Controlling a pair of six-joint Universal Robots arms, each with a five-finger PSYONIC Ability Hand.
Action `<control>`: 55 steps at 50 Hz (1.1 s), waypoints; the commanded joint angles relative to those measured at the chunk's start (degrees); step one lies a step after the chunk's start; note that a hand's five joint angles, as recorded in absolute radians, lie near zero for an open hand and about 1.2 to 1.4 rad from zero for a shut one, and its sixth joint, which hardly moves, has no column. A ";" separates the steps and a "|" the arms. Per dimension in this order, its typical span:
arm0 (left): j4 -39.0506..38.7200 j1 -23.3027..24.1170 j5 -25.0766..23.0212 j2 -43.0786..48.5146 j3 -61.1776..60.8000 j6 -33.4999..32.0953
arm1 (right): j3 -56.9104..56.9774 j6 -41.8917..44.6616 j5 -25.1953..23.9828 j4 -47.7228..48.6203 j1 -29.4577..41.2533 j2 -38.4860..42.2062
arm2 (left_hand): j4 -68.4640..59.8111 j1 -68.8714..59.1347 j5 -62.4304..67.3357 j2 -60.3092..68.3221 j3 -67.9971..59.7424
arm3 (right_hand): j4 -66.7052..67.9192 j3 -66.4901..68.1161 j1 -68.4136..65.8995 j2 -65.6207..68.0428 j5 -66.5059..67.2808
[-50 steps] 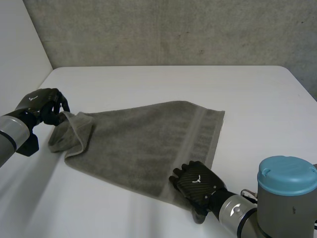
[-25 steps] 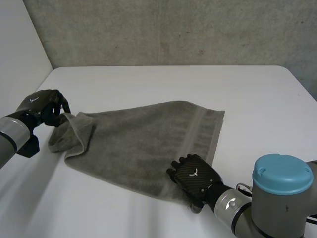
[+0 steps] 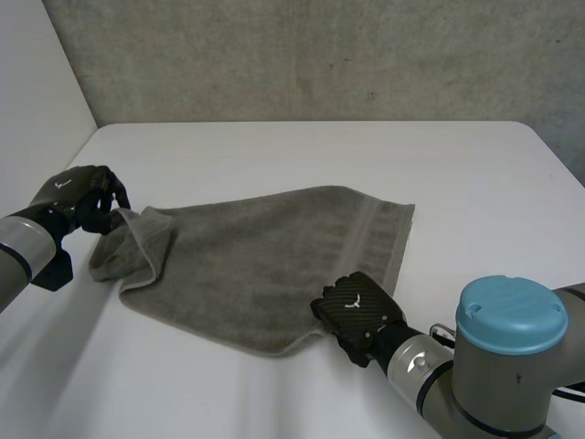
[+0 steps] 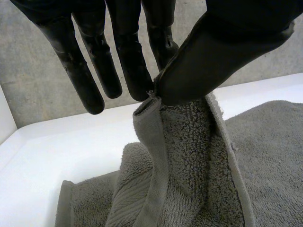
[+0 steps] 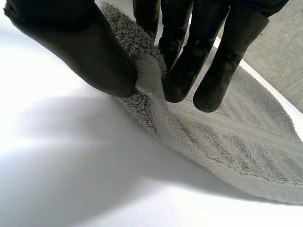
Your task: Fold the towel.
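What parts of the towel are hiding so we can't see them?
- Head view: the towel corner at the right robot hand sits under its palm.
- Left wrist view: the thumb of the left robot hand covers the tip of the pinched corner.
- Head view: the right arm hides the table beneath it.

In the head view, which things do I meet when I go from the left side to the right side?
left hand → towel → right hand → light-blue cap of the right arm
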State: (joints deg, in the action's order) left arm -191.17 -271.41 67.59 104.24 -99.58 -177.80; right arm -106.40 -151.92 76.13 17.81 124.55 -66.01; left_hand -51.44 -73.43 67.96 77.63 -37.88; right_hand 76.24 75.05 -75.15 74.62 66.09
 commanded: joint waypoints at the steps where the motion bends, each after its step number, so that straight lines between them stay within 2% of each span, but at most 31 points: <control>1: 0.00 -0.09 0.00 0.00 0.09 0.00 | 1.54 -0.49 0.34 -1.11 -0.63 -1.40 | -28.56 -6.57 2.04 2.37 -42.12 | 3.76 4.95 -4.85 5.38 3.91; 3: 0.00 -0.17 -0.17 -0.09 0.44 0.00 | 1.89 -1.01 0.34 -1.55 -0.80 -2.80 | -28.56 -6.57 2.04 2.37 -42.12 | 3.76 4.95 -4.85 5.38 3.91; 5: 0.09 -0.35 -0.26 -0.35 0.79 0.09 | 3.99 -2.76 0.60 -3.82 -2.98 -9.53 | -28.56 -6.57 2.04 2.37 -42.12 | 3.76 4.95 -4.85 5.38 3.91; 6: 0.18 -0.53 -0.18 -0.79 1.22 0.09 | 4.00 -2.77 0.60 -3.83 -3.00 -9.57 | -28.56 -6.57 2.04 2.37 -42.12 | 3.76 4.95 -4.85 5.38 3.91; 8: 0.18 -0.70 -0.18 -1.84 1.49 0.09 | 6.80 -4.69 0.78 -8.38 -9.38 -17.27 | -28.56 -6.57 2.04 2.37 -42.12 | 3.76 4.95 -4.85 5.38 3.91; 9: 0.18 -0.70 -0.18 -1.85 1.49 0.09 | 6.82 -4.70 0.78 -8.40 -9.42 -17.31 | -28.56 -6.57 2.04 2.37 -42.12 | 3.76 4.95 -4.85 5.38 3.91; 11: 0.44 -0.97 0.00 -5.60 2.28 0.35 | 10.84 -6.10 0.43 -13.30 -14.06 -22.56 | -28.56 -6.57 2.04 2.37 -42.12 | 3.76 4.95 -4.85 5.38 3.91; 18: 0.71 -3.51 0.17 -12.81 4.04 0.88 | 20.50 -8.31 0.07 -23.67 -20.04 -27.85 | -28.56 -6.57 2.04 2.37 -42.12 | 3.76 4.95 -4.85 5.38 3.91; 25: 0.80 -4.31 0.18 -15.73 5.18 0.97 | 28.53 -7.87 -0.89 -31.87 -23.04 -27.33 | -28.56 -6.57 2.04 2.37 -42.12 | 3.76 4.95 -4.85 5.38 3.91; 31: 0.53 -3.78 0.26 -13.36 6.15 1.14 | 33.43 -6.47 -2.83 -33.71 -22.43 -16.55 | -28.56 -6.57 2.04 2.37 -42.12 | 3.76 4.95 -4.85 5.38 3.91; 33: 0.62 -2.73 0.35 -7.76 8.16 1.32 | 35.21 -5.67 -2.74 -33.89 -22.07 -13.53 | -28.56 -6.57 2.04 2.37 -42.12 | 3.76 4.95 -4.85 5.38 3.91; 35: 0.79 -1.51 0.61 -4.86 10.17 1.32 | 39.31 -4.18 -2.04 -34.15 -21.11 -7.76 | -28.56 -6.57 2.04 2.37 -42.12 | 3.76 4.95 -4.85 5.38 3.91; 36: 0.80 -1.49 0.61 -4.83 10.19 1.32 | 39.34 -4.18 -2.04 -34.15 -21.11 -7.73 | -28.56 -6.57 2.04 2.37 -42.12 | 3.76 4.95 -4.85 5.38 3.91; 38: 1.58 1.48 0.96 0.94 15.09 1.32 | 45.45 -2.69 -0.03 -34.15 -19.01 -0.64 | -28.56 -6.57 2.04 2.37 -42.12 | 3.76 4.95 -4.85 5.38 3.91; 39: 1.59 1.49 0.97 0.97 15.11 1.32 | 45.49 -2.68 -0.01 -34.15 -19.00 -0.61 | -28.56 -6.57 2.04 2.37 -42.12 | 3.76 4.95 -4.85 5.38 3.91; 40: 2.28 2.45 1.23 4.01 18.07 1.32 | 49.32 -2.16 1.90 -34.15 -17.52 2.87 | -28.56 -6.57 2.04 2.37 -42.12 | 3.76 4.95 -4.85 5.38 3.91; 41: 3.16 3.24 1.84 6.91 21.84 1.32 | 49.36 -2.16 1.92 -34.15 -17.50 2.91 | -28.56 -6.57 2.04 2.37 -42.12 | 3.76 4.95 -4.85 5.38 3.91; 43: 4.13 3.77 2.63 9.90 25.97 1.32 | 58.45 -1.19 6.90 -33.72 -14.35 9.38 | -28.56 -6.57 2.04 2.37 -42.12 | 3.76 4.95 -4.85 5.38 3.91; 44: 4.14 3.78 2.64 9.93 26.01 1.32 | 58.50 -1.19 6.93 -33.71 -14.34 9.41 | -28.56 -6.57 2.04 2.37 -42.12 | 3.76 4.95 -4.85 5.38 3.91; 46: 5.27 4.57 4.65 15.27 35.80 1.32 | 68.99 -1.10 10.17 -33.10 -13.29 14.92 | -28.56 -6.57 2.04 2.37 -42.12 | 3.76 4.95 -4.85 5.38 3.91; 47: 5.28 4.57 4.66 15.29 35.86 1.32 | 69.04 -1.10 10.18 -33.10 -13.28 14.95 | -28.56 -6.57 2.04 2.37 -42.12 | 3.76 4.95 -4.85 5.38 3.91; 48: 5.54 4.92 6.14 17.73 41.43 1.41 | 74.87 -1.10 10.70 -31.88 -13.02 17.47 | -28.56 -6.57 2.04 2.37 -42.12 | 3.76 4.95 -4.85 5.38 3.91; 49: 5.54 5.44 8.07 19.58 47.05 1.58 | 74.93 -1.10 10.71 -31.87 -13.02 17.50 | -28.56 -6.57 2.04 2.37 -42.12 | 3.76 4.95 -4.85 5.38 3.91; 50: 5.54 5.45 8.09 19.60 47.11 1.58 | 80.76 -1.54 10.62 -29.78 -12.76 19.67 | -28.56 -6.57 2.04 2.37 -42.12 | 3.76 4.95 -4.85 5.38 3.91; 51: 5.28 6.06 10.00 20.99 52.41 2.02 | 85.26 -1.89 10.27 -27.06 -12.67 20.91 | -28.56 -6.57 2.04 2.37 -42.12 | 3.76 4.95 -4.85 5.38 3.91; 55: 4.84 6.42 12.66 22.06 60.82 4.83 | 90.31 -3.56 9.48 -21.85 -12.58 21.80 | -28.56 -6.57 2.04 2.37 -42.12 | 3.76 4.95 -4.85 5.38 3.91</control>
State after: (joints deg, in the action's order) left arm -185.84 -265.74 75.78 123.54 -52.56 -175.77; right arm -27.58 -153.44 86.37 -11.51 111.81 -47.17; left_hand -51.44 -73.45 67.96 77.67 -37.88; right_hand 76.78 76.05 -75.43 74.91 66.34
